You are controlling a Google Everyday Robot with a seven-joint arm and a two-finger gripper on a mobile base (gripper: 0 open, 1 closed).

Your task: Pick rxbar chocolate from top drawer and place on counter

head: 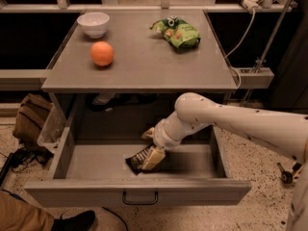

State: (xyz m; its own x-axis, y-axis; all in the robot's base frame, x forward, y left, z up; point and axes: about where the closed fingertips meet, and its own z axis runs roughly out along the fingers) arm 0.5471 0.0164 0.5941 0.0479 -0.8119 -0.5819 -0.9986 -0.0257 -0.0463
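The top drawer [91,165] is pulled open below the counter [144,61]. The rxbar chocolate [138,160], a flat black-wrapped bar with white lettering, lies on the drawer floor near the middle front. My gripper [151,149] reaches down into the drawer from the right and sits right on the bar's right end, covering part of it. The white arm [231,121] stretches in from the right edge over the drawer's right side.
On the counter stand a white bowl [93,23] at back left, an orange [102,53] in front of it, and a green snack bag [177,32] at back right. A brown bag [30,121] lies on the floor left of the cabinet. A person's shoe [72,221] shows at bottom left.
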